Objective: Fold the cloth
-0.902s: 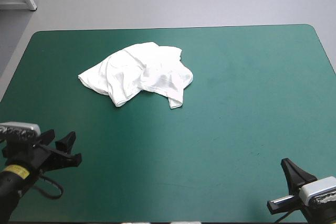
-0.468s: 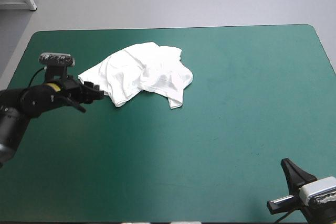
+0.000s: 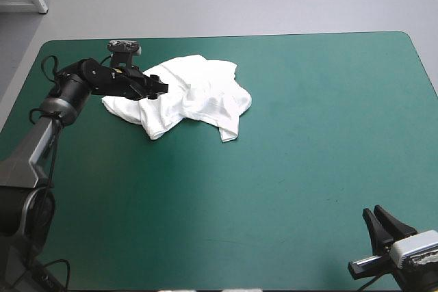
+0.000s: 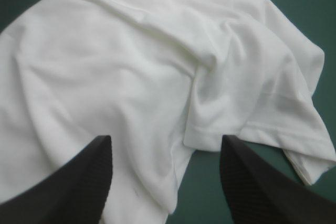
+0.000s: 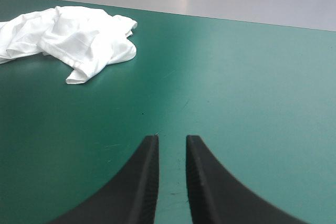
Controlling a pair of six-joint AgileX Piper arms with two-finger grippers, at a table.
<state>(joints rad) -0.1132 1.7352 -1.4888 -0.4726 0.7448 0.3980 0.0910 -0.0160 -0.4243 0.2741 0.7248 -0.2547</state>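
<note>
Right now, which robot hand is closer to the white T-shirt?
The left. The left gripper is open, right over the left side of the T-shirt. The right gripper is far off, at the near right corner of the table.

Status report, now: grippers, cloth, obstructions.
Left gripper open over T-shirt, a crumpled heap, unfolded. Right gripper slightly open, empty, by table near edge. Nothing in the way.

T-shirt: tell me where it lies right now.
In the high view the T-shirt lies crumpled on the far left part of the table, the left end effector open over its left side.
</note>
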